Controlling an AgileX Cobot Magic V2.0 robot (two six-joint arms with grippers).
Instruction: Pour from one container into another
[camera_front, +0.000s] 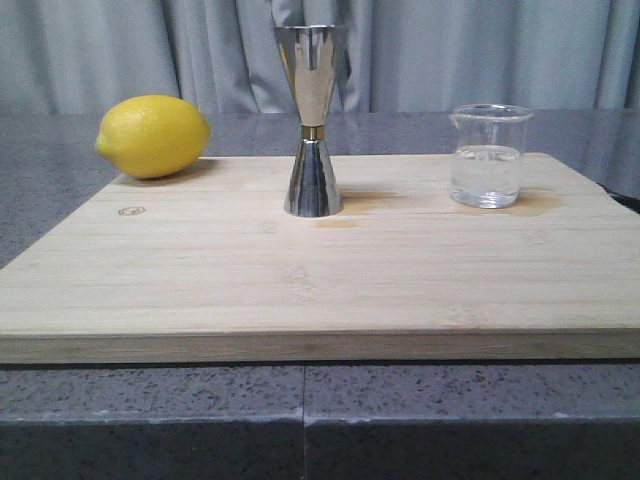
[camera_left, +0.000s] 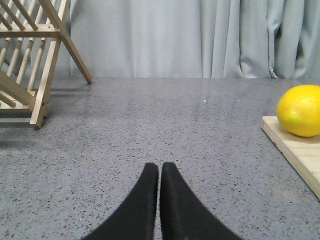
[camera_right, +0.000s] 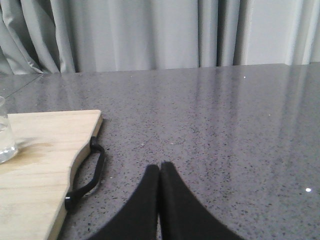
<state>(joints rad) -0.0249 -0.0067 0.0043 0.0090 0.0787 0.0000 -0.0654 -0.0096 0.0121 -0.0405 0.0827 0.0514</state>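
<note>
A small clear glass beaker (camera_front: 488, 155) with clear liquid in it stands upright at the back right of the wooden cutting board (camera_front: 300, 290). The tall steel jigger (camera_front: 312, 120), hourglass-shaped with a gold band, stands upright at the board's back middle. Neither gripper shows in the front view. My left gripper (camera_left: 159, 167) is shut and empty over grey counter, left of the board. My right gripper (camera_right: 159, 166) is shut and empty over the counter, right of the board; the beaker's edge (camera_right: 5, 132) shows in that view.
A yellow lemon (camera_front: 153, 135) lies at the board's back left corner. A wooden rack (camera_left: 30, 60) stands on the counter further left. A black handle (camera_right: 87, 172) hangs on the board's right edge. Grey curtains hang behind the counter.
</note>
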